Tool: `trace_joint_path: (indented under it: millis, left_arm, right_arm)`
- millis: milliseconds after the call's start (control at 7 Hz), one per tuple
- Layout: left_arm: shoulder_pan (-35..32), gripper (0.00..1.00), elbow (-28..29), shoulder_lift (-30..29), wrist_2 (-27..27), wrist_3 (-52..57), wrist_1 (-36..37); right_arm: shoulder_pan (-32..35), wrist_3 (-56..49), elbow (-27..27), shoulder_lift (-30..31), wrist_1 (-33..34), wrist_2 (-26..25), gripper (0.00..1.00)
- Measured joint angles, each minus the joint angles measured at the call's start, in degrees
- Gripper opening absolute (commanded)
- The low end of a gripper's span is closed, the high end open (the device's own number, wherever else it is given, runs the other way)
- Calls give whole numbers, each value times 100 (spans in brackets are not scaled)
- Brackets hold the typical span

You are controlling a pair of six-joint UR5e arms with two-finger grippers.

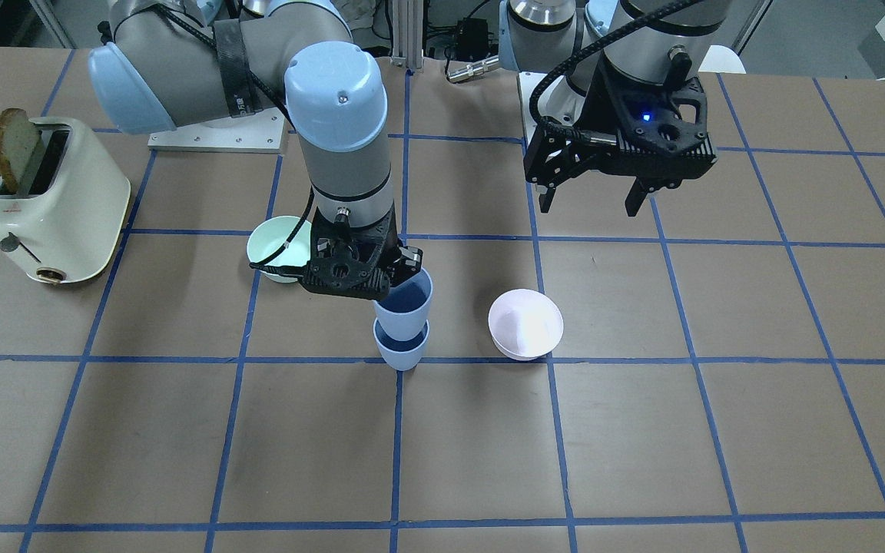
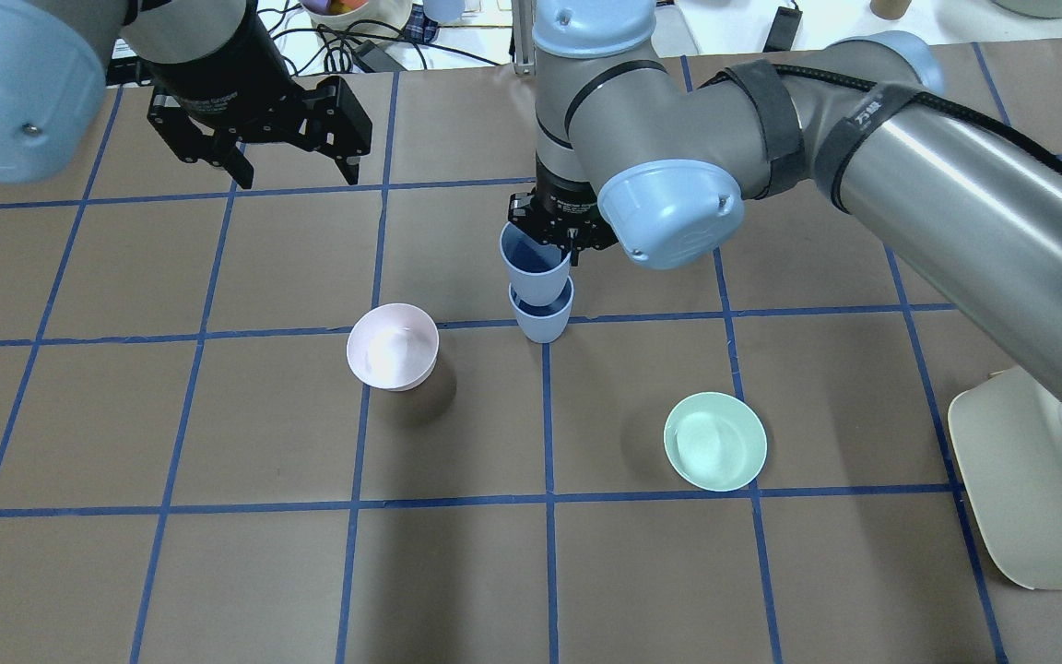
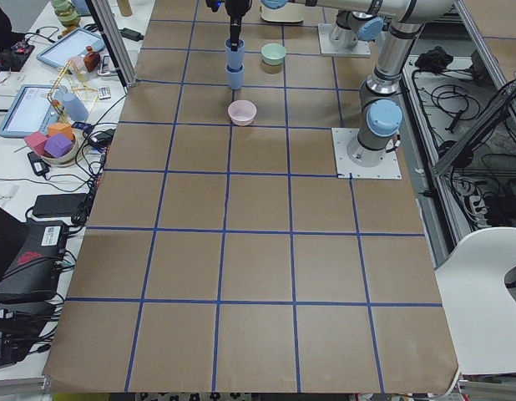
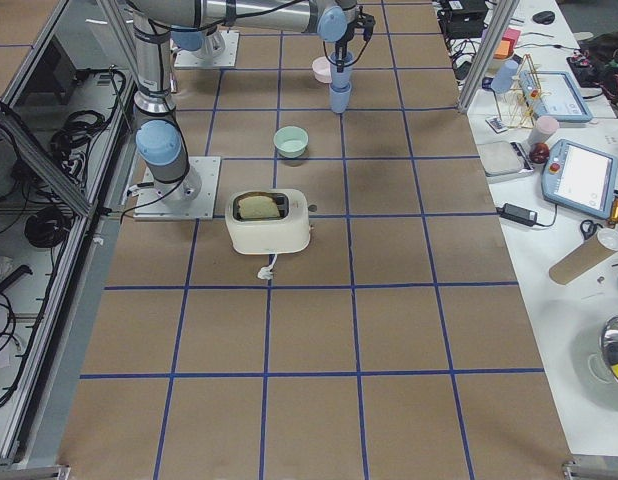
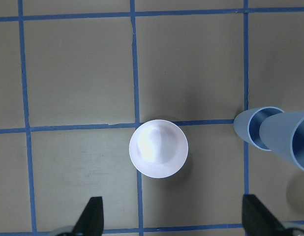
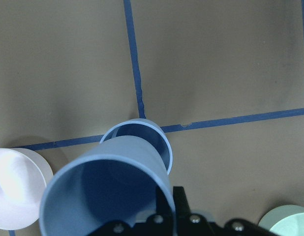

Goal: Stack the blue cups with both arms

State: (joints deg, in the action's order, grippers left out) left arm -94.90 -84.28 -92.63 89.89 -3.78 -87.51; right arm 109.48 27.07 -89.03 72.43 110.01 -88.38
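One blue cup [image 1: 402, 349] stands upright on the table, also seen in the overhead view [image 2: 542, 321]. My right gripper [image 1: 404, 265] is shut on the rim of the second blue cup [image 1: 406, 303] and holds it tilted, its base partly inside the standing cup [image 6: 142, 140]. The held cup shows large in the right wrist view [image 6: 105, 191] and in the overhead view [image 2: 534, 266]. My left gripper [image 1: 594, 201] is open and empty, high above the table, its fingers [image 5: 93, 216] wide apart above the pink bowl.
A pale pink bowl [image 1: 525, 323] sits beside the cups toward my left. A mint-green bowl [image 1: 280, 247] sits behind my right arm. A cream toaster [image 1: 51, 203] with a slice of bread stands on my right side.
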Motion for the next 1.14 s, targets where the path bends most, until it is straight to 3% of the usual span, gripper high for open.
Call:
trace_joint_path:
  millis: [286,429,714,857,1000,1143]
  left_arm:
    - [11,100,-4,-30,-9,0,15]
    - [13,100,-7,-31,-8,0,17]
    - [15,100,-9,-37,-7,0,21]
    - [15,100,-9,-29,-7,0,18]
    - [15,100,-9,-23,-9,0,17]
    - [15,100,-9,-17,-13,0,19]
  right_arm:
    - [-5,18,-19,-141,152,-10,0]
    - [-6,17,-34,-175,184,-16,9]
    - [-8,4,-60,-225,209,-3,44]
    - [-17,-15,-62,-264,259,20,91]
    - [-30,-51,-49,-272,328,12,100]
    - [-53,-86,-15,-252,349,-20,100]
